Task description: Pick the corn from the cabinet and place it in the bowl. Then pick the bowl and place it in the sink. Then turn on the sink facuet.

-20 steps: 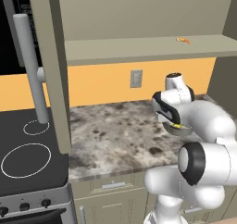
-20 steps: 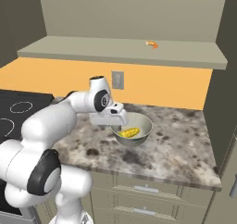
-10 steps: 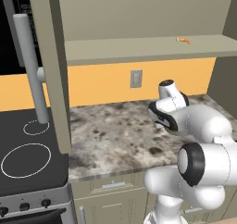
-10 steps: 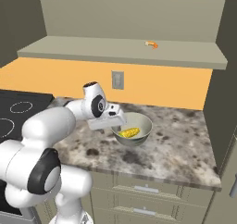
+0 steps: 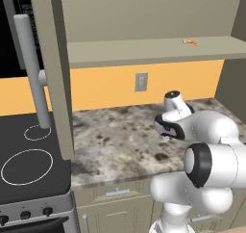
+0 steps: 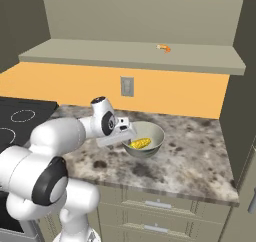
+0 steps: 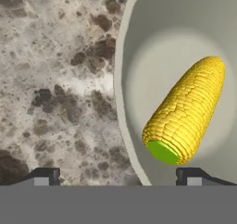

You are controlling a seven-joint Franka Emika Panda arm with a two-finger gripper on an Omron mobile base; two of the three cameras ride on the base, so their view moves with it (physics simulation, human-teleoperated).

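Note:
The corn (image 7: 187, 112), a yellow cob with a green end, lies inside the pale grey-beige bowl (image 7: 121, 79). The bowl (image 6: 152, 131) stands on the speckled counter with the corn (image 6: 140, 143) in it. My gripper (image 7: 119, 177) is open and empty, low over the bowl's left rim, one fingertip over the counter and the other over the inside of the bowl. From the right base camera the gripper (image 6: 127, 137) is at the bowl's left edge. The cabinet shelf (image 5: 144, 51) is above, its door (image 5: 53, 58) swung open. The sink and the sink facuet are out of view.
A tiny orange item (image 6: 163, 48) lies on the shelf. The open door's grey bar handle (image 5: 31, 68) hangs over the black stove (image 5: 24, 164) at the left. A wall outlet (image 6: 127, 86) is behind the bowl. A side wall bounds the counter on the right.
The hand has come down a little over the bowl's left rim. The corn and bowl have not moved.

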